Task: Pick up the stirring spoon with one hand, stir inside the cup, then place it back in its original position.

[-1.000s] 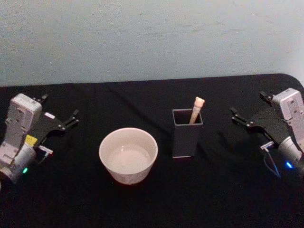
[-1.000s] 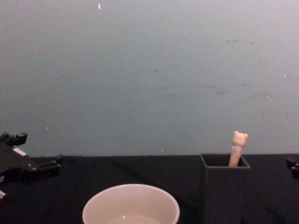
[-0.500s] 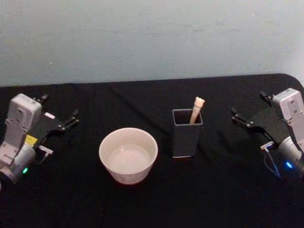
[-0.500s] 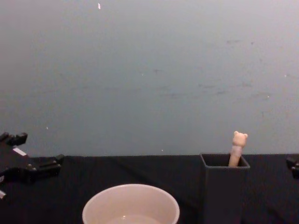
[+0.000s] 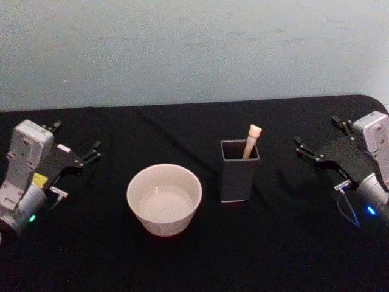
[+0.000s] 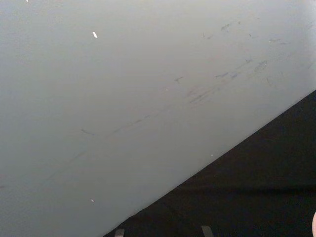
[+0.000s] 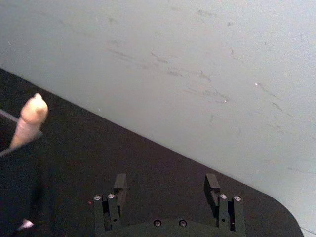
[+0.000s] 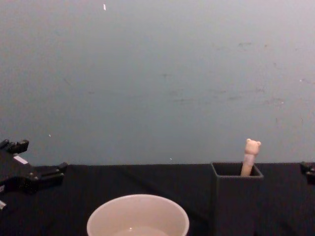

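The stirring spoon (image 5: 251,141) stands in the dark grey square holder (image 5: 238,179) just right of centre in the head view. It leans against the far right corner, so its bear-head top pokes above the rim where a gripper can get at it, while its metal bowl is hidden inside. The beige cup (image 5: 164,198) sits just beside the holder, lower and to its left, close enough that the spoon would probably need only a short carry to reach it. The right gripper (image 5: 316,131) hovers at the right edge of the head view, well apart from the holder, with its fingers spread wide and aimed toward the spoon. As the nearer arm, it looks the likelier one for the pick. The left gripper (image 5: 76,135) hangs at the left edge, also spread and holding nothing, well away from the cup. No step of the task appears started. Everything rests on a black cloth-covered table (image 5: 194,261), its far right corner rounded, set against a plain pale blue-grey wall (image 5: 194,48) with faint scuffs.
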You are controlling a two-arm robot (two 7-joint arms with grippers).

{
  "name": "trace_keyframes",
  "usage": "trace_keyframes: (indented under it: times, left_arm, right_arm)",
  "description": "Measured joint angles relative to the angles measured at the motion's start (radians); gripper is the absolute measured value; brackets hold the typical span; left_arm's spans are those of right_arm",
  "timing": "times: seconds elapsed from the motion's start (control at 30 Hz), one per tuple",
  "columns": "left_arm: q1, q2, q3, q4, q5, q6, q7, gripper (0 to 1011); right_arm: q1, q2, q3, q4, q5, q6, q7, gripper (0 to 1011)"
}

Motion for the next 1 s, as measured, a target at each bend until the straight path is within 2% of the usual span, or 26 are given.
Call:
trace_keyframes:
  times: [0.23, 0.43, 0.47, 0.67, 0.8, 0.9, 1.0]
  left_arm:
    - [0.000, 0.000, 0.000, 0.000, 0.000, 0.000, 0.000, 1001]
    - [0.000, 0.000, 0.000, 0.000, 0.000, 0.000, 0.000, 1001]
    - [0.000, 0.000, 0.000, 0.000, 0.000, 0.000, 0.000, 1001]
    - [0.000, 0.000, 0.000, 0.000, 0.000, 0.000, 0.000, 1001]
    - [0.000, 0.000, 0.000, 0.000, 0.000, 0.000, 0.000, 1002]
    - [0.000, 0.000, 0.000, 0.000, 0.000, 0.000, 0.000, 1001]
    - [0.000, 0.000, 0.000, 0.000, 0.000, 0.000, 0.000, 1001]
  right_arm:
    - [-0.028, 0.010, 0.036, -0.048, 0.069, -0.012, 0.088, 1000]
    - [-0.050, 0.018, 0.074, -0.093, 0.203, 0.003, 0.229, 1000]
    - [-0.053, 0.019, 0.081, -0.100, 0.235, 0.013, 0.266, 1000]
    - [-0.048, 0.014, 0.093, -0.103, 0.344, 0.074, 0.398, 1000]
    - [-0.031, -0.002, 0.090, -0.085, 0.370, 0.103, 0.451, 1000]
    - [-0.014, -0.015, 0.083, -0.069, 0.371, 0.113, 0.471, 1000]
    - [0.027, -0.046, 0.063, -0.024, 0.363, 0.126, 0.505, 1000]
